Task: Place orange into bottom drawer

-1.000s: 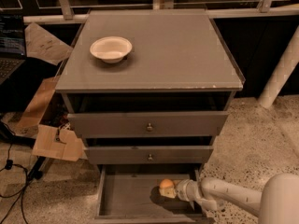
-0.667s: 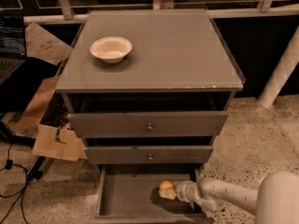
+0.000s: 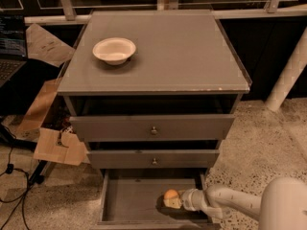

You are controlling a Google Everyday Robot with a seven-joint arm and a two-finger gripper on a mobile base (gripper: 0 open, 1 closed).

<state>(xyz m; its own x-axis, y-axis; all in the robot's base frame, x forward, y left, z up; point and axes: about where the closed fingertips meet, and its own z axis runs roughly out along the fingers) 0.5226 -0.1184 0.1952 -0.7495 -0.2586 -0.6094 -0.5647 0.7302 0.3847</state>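
The bottom drawer (image 3: 129, 200) is pulled out below two grey drawers with round knobs. The orange (image 3: 171, 194) is inside it, toward the right half, just above the drawer floor. My gripper (image 3: 172, 201) reaches in from the right over the drawer's right wall, its pale fingers (image 3: 175, 204) closed around the orange. The white arm runs back to the lower right corner of the camera view. Whether the orange touches the drawer floor I cannot tell.
A white bowl (image 3: 114, 50) sits on the cabinet top (image 3: 192, 56) at the back left. Cardboard pieces (image 3: 57, 145) and cables lie on the floor at left. A white pole (image 3: 288, 78) leans at the right. A laptop (image 3: 12, 51) is at far left.
The gripper and the orange have moved slightly lower inside the bottom drawer. Nothing else has shifted.
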